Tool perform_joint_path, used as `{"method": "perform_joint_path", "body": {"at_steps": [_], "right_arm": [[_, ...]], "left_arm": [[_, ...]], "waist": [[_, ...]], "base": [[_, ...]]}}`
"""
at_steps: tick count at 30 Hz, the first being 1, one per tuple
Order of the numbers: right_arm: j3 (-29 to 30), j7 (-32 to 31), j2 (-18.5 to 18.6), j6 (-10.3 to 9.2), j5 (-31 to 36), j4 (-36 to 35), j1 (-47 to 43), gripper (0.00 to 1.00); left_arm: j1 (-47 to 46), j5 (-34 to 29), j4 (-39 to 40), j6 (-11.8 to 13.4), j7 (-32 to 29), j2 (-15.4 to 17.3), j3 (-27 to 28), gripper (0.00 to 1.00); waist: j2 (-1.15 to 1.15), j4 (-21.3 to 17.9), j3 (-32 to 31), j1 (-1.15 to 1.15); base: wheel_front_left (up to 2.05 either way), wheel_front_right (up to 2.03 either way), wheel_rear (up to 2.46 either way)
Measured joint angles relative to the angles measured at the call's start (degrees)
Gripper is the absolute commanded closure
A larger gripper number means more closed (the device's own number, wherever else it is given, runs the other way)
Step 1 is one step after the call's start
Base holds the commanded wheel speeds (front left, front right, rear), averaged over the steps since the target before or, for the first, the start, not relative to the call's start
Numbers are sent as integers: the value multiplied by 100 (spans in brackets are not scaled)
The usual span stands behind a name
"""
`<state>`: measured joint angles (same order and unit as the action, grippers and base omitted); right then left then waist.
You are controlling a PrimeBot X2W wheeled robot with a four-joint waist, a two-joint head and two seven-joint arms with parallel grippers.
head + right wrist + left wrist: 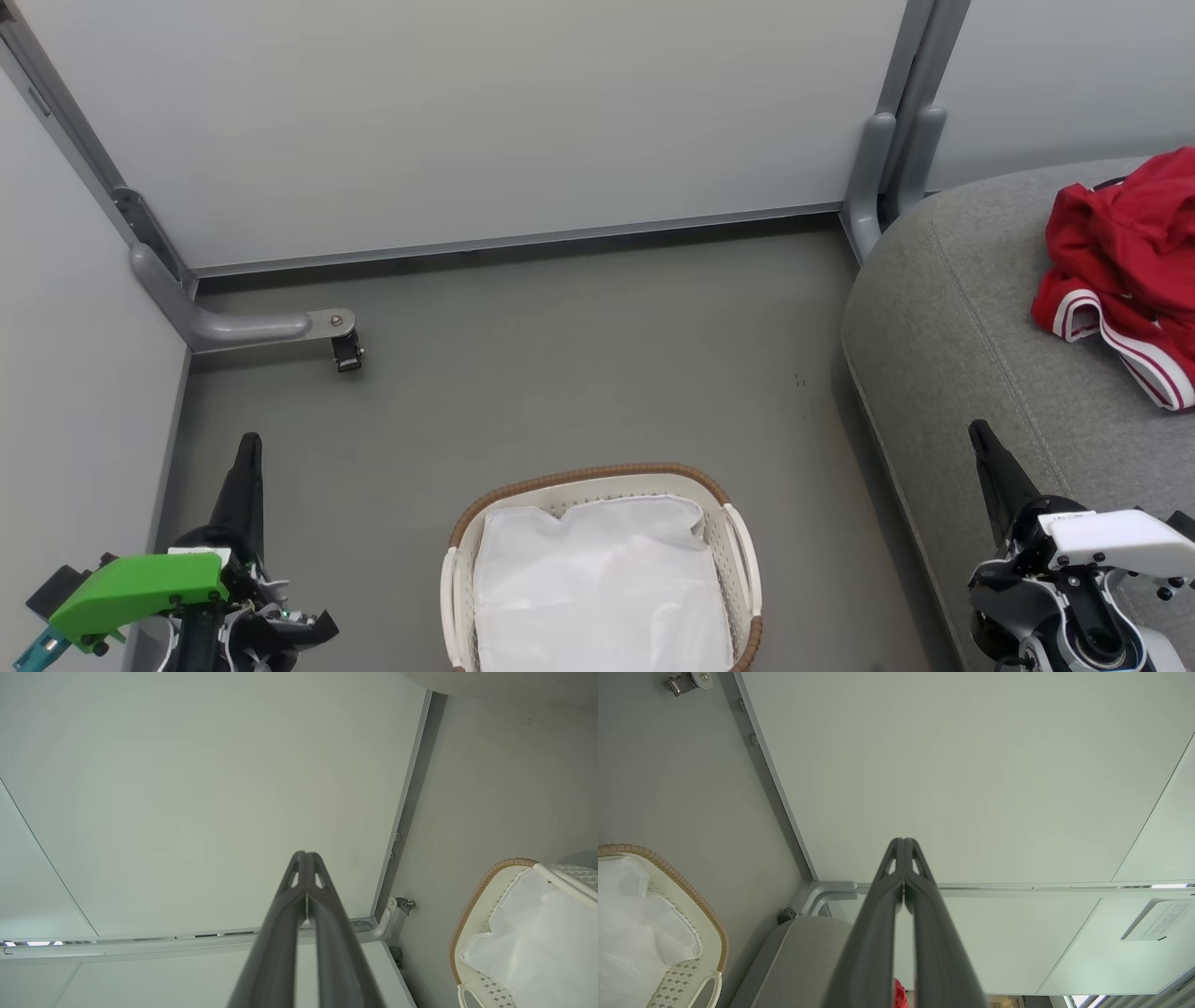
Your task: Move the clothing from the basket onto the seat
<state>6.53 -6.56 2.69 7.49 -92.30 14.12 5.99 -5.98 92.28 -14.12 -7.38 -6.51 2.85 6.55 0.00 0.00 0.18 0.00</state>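
Observation:
The red clothing [1125, 266] with white-striped trim lies crumpled on the grey seat [952, 345] at the right. The white basket [742, 560] with a brown rim stands on the floor at bottom centre, holding a plain white sheet [597, 579]. My left gripper [248, 448] is at the lower left, shut and empty, well left of the basket. My right gripper [980, 434] is at the lower right, shut and empty, over the seat's left side. Both wrist views show the fingertips pressed together [904, 842] [306, 855]. A sliver of red clothing [900, 994] peeks between the left fingers.
Pale partition panels [467, 121] close off the back and left, with grey support feet [233, 327] and a small caster [347, 353] on the floor. A grey post [887, 168] stands beside the seat. Grey floor [579, 373] lies between the panels and the basket.

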Motion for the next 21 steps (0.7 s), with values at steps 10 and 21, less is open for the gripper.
{"method": "perform_joint_path", "body": {"at_steps": [10,21], "right_arm": [[0,0,1,0,0,-1,1,100],[0,0,1,0,0,-1,1,100]], "left_arm": [[0,0,0,0,0,0,0,100],[0,1,0,0,0,0,0,100]], "waist": [[0,0,0,0],[0,0,0,0]], "base": [[0,0,0],[0,0,0]]}}
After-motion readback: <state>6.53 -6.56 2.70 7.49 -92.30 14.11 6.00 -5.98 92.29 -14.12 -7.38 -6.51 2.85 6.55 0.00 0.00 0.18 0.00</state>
